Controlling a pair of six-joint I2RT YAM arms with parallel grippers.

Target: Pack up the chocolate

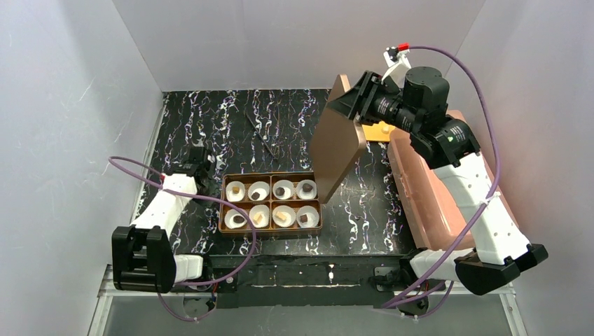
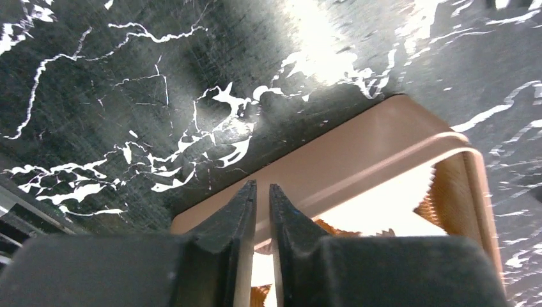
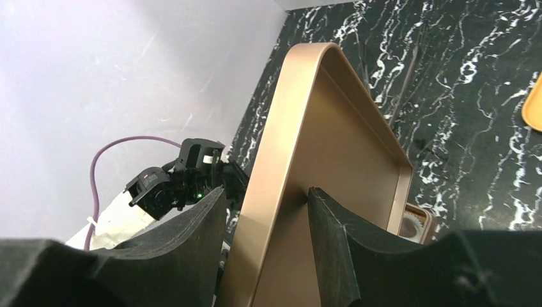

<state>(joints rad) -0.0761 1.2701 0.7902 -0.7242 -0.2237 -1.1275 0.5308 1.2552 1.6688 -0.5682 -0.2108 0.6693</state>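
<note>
One copper-brown box point(image 1: 223, 204), divided into four compartments in two rows of two, is seen near the middle of the black marbled bench point(image 1: 196, 112). Eight white paper cups point(image 1: 252, 186) are counted, two set in each compartment. The chocolate point(image 1: 283, 190) is found inside these cups, one small piece per cup, eight pieces in all. Five of them are read as dark brown and three as tan or cream, though the pieces are too small for the shades to be told with certainty.

One flat copper-brown lid point(image 1: 338, 143) is held on edge, tilted, just beyond the box's far right corner, clear of the bench. It is grasped by the right end effector point(image 1: 350, 105). In the right wrist view one finger is pressed against each face of the lid point(image 3: 332, 128), close to its rim.

The left end effector point(image 1: 199, 157) is placed low over the bench just left of the box's far left corner. In the left wrist view its fingers point(image 2: 240, 211) are clenched almost together, with only a narrow slit left and nothing seen between them, and the corner of the box point(image 2: 358, 147) is visible just beyond the tips.

One large pinkish tray point(image 1: 420, 196) lies at the right edge of the bench beneath the right arm. One orange object point(image 1: 382, 131) is partly hidden behind the lid, and one thin dark tool point(image 1: 260, 134) lies beyond the box.
</note>
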